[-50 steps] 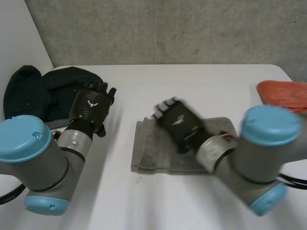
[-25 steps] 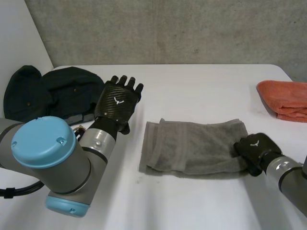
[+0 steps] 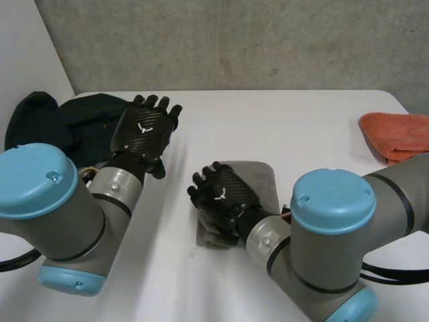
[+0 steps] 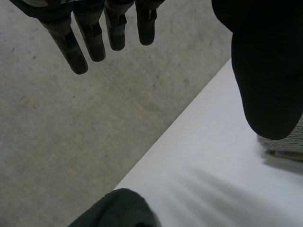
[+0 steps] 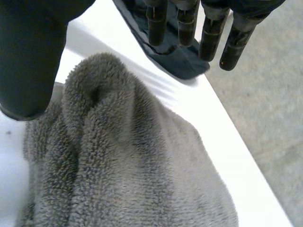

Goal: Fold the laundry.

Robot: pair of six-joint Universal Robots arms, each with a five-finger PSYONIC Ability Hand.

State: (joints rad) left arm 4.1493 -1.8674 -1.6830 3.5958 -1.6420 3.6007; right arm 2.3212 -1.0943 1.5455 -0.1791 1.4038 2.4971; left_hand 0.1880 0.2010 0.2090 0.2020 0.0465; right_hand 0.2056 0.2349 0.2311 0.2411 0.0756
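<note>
hovering just above one end of folded grey towel, r hand is holding nothing, fingers straight; l hand is hovering spread open nr dark clothes.

One white tabletop carries three lots of laundry, namely one grey towel, one orange cloth and one dark heap of clothing, with two black hands over it, one left hand and one right hand.

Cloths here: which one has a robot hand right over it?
The grey towel in the middle, under the right hand. The orange towel lies at the table's right edge, the dark garment at its far left.
</note>
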